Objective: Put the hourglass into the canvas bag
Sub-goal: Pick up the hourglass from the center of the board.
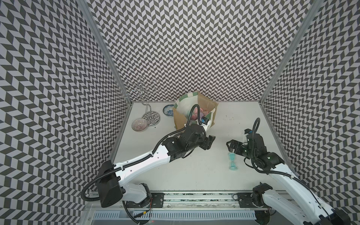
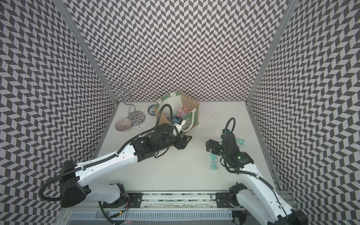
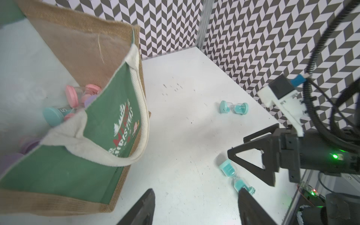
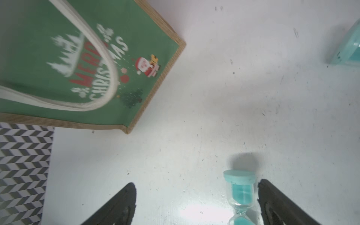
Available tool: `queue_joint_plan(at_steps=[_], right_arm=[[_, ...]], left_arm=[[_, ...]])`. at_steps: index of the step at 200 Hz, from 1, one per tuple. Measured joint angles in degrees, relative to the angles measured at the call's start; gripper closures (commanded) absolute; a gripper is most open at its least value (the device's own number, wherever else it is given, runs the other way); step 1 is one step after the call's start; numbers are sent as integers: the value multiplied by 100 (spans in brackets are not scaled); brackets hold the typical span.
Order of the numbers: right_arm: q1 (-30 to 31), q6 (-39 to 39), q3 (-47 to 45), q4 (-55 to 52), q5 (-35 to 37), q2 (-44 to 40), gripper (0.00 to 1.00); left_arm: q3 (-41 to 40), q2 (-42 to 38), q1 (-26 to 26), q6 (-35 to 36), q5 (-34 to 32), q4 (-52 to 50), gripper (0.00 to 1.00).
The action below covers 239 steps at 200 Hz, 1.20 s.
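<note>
Hovering my right tool (image 4: pixel 196 183), jaws apart, above the lying hourglass (image 4: pixel 241 191), which sits close beside one jaw; I'd centre on its neck before closing.

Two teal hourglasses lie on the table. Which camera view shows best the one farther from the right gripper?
The left wrist view: the far hourglass lies there whole and unobstructed. In the top views the right arm hides most of it; one end shows. The right wrist view catches only one end at the frame's edge.
</note>
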Motion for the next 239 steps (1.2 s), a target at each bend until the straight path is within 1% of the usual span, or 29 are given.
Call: queue_joint_plan(at_steps=[30,61,73,88,115,148,162,175,188,208,227,239], right_arm=[[127,37,-251,179,127,726,10],[275,50,-470,365,339,1082,13],[302,46,-481,452,426,1209,13],[323,46,-481,586,509,1397,17],[411,42,-481,745,629,1631,19],[514,46,-483,887,730,1891,29],[538,48,-483,922,767,1956,36],[540,59,-485,953,798,1989,40],[540,52,-494,997,824,2002,47],[540,70,-540,1058,837,2002,51],[540,42,-549,1075,835,2028,59],[540,37,-551,1123,826,2046,59]], left_arm=[[-529,-120,0,-160,109,299,31],[-907,-173,-2,-216,286,614,29],[-975,-173,-2,-227,323,669,29],[-1005,-173,-2,-245,348,719,28],[-1093,-177,-2,-269,391,870,27],[-1110,-177,-2,-284,420,916,27],[-1115,-177,-2,-284,420,940,27],[-1115,-177,-2,-284,420,944,27],[-1121,-177,-2,-286,420,957,27],[-1130,-179,-2,-286,422,968,27],[-1130,-179,-2,-286,420,975,27],[-1130,-188,-2,-286,420,975,27]])
